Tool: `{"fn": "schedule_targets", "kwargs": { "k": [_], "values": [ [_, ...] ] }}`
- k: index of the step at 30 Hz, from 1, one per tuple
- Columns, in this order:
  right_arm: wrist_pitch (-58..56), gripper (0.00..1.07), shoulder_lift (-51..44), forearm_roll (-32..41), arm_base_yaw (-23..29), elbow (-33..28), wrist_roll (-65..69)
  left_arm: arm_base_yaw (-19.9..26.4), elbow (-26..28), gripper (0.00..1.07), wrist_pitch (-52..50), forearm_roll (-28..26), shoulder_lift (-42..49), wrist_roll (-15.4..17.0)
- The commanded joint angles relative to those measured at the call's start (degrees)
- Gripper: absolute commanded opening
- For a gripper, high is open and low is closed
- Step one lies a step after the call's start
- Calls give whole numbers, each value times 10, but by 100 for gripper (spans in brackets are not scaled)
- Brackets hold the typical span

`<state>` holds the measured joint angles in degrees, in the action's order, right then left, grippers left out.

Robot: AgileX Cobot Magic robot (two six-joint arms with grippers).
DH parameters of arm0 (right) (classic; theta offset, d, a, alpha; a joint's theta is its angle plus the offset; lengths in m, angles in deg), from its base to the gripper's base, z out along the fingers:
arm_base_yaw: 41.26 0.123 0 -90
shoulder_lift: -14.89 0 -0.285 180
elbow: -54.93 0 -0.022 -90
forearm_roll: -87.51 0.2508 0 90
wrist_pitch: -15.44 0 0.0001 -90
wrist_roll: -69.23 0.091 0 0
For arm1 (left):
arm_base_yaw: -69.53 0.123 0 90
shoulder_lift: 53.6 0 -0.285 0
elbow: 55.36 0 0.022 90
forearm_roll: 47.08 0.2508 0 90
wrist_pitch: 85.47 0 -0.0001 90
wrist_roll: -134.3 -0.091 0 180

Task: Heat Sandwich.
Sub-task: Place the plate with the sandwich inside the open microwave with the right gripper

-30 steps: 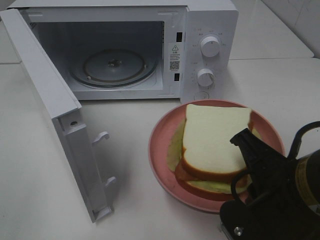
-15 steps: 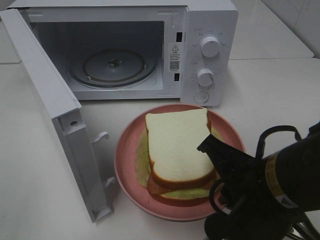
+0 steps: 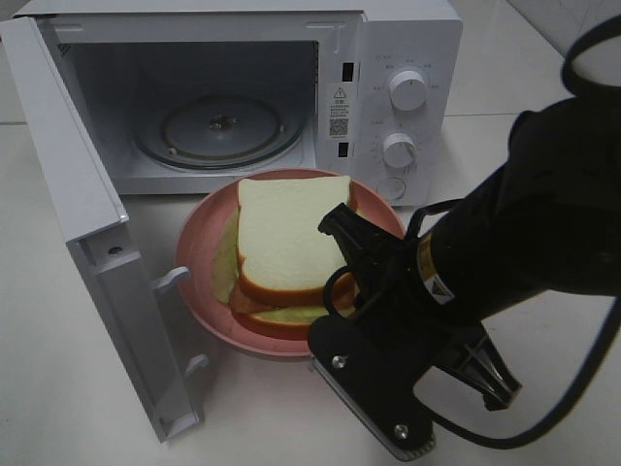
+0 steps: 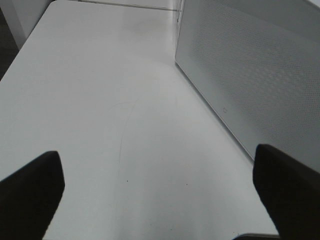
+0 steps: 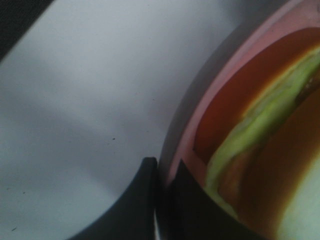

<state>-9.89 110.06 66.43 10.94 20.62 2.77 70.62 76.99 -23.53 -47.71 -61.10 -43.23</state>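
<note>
In the centre of the exterior high view, just in front of the open microwave [image 3: 408, 58], is the pink plate [image 3: 199, 260] w/ the sandwich [image 3: 286, 238] on it: white bread on top, lettuce & reddish filling showing along the lower edge. R gripper [image 5: 164, 169] reaches in from the lower right of that frame & pinches the plate's rim on its right-hand side. The right wrist view shows one finger [image 5: 140, 210] outside the rim & the other inside it, both pressed onto the lip, w/ the lettuce close by. The plate is clear of the table [image 3: 58, 388]. L gripper [image 4: 160, 185] is outside the exterior frame. Its wrist view shows the fingers spread wide w/ nothing btwn them, only tabletop & a perforated white panel at upper right. The door [image 3: 87, 214] stands swung out at the left of the frame, & the glass turntable [image 3: 218, 131] shows in the cavity at upper centre. Step in hand, as I read it: carrying plate + sandwich into the oven, approx halfway, w/ the plate's far edge near the cavity sill. Next move prob calls for raising the rim enough to clear the sill & keeping the plate level so the sandwich doesn't slip. Then it goes fwd & a bit left onto the turntable, followed by letting go & backing out. Shutting the door & turning the dial [image 3: 408, 89] would come after.
</note>
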Motion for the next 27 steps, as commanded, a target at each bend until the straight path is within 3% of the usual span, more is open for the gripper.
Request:
{"fn": "schedule_targets", "kwargs": {
  "k": [1, 13, 22, 27],
  "values": [
    [15, 0, 14, -2, -3, 21, -16, 2, -1, 97, -7, -5, 10, 3],
    [17, 0, 78, 2, -52, 101, -49, 2, -1, 97, -7, -5, 10, 3],
    [28, 0, 111, 15, -56, 130, -83, 2, -1, 97, -7, -5, 10, 3],
    [13, 0, 150, 34, -74, 180, -93, 2, -1, 97, -7, -5, 10, 3]
  ]
}}
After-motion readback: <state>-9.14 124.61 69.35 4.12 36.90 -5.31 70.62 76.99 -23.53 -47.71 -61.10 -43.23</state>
